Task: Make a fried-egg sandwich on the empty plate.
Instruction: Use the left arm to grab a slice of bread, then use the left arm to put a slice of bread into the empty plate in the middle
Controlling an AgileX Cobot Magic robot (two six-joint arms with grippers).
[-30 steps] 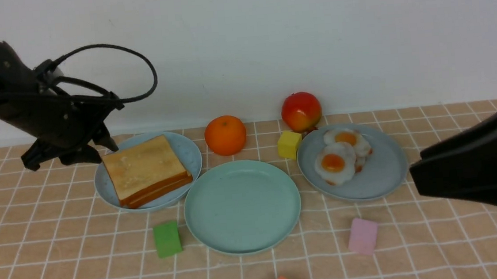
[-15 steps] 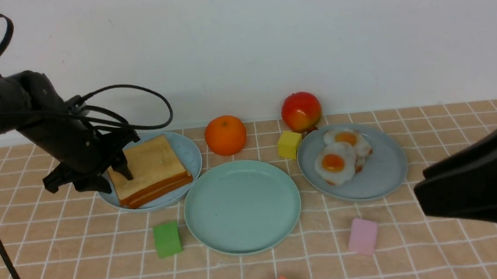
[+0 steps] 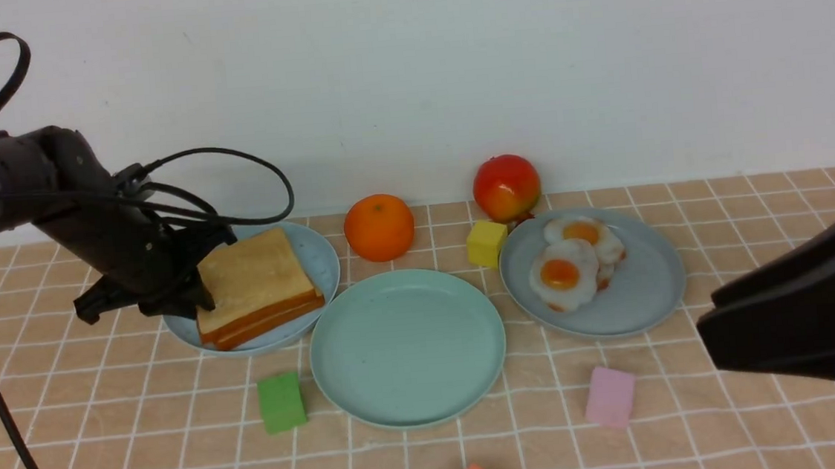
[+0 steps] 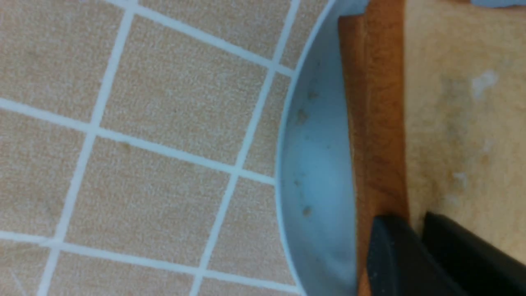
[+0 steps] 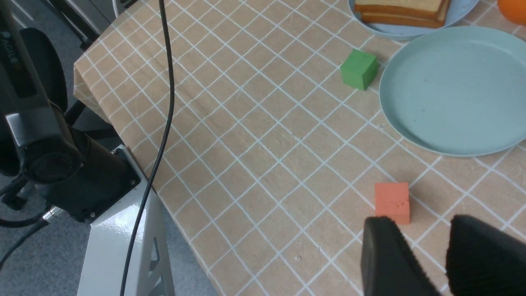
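Left end effector (image 3: 199,300) on the toast slices (image 3: 261,284).
Front: slices stacked on the pale blue plate (image 3: 318,253), ten o'clock of the empty plate (image 3: 408,347). Left wrist: I read the jaws nearly together, pinching the upper slice's edge. Right wrist: right end effector (image 5: 427,246) apart, holding nothing, orange cube (image 5: 392,201) just beside.

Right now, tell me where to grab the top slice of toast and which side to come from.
Pinch the top slice by its left crust edge, coming in low from the robot's left, where the left end effector is. The slice lies flat and nearly covers the pale blue plate, so only its thin edge can probably be pinched.
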